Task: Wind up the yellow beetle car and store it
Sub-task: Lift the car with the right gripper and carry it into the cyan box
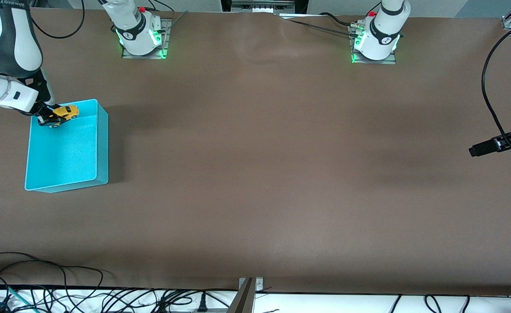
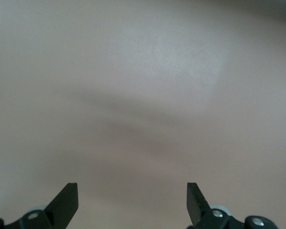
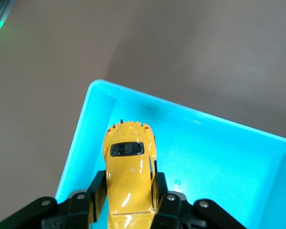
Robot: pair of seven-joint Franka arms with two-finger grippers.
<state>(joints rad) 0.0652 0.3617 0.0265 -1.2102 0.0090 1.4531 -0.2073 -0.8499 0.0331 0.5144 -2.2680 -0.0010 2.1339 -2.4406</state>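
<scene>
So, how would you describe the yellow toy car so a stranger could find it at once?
Look at the cyan bin toward the right arm's end of the brown table. Over its end nearest the robot bases, the right claw grips the yellow beetle car. It is the only yellow thing, rounded, with dark windows.

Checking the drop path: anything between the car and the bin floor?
Nothing visible. The right hand holds the yellow car over the open cyan bin, near its corner closest to the robots; the bin is bare underneath.

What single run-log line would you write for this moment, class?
right gripper: shut on yellow beetle car, over cyan bin | left gripper: open, waiting over bare table | step: car not yet released
</scene>
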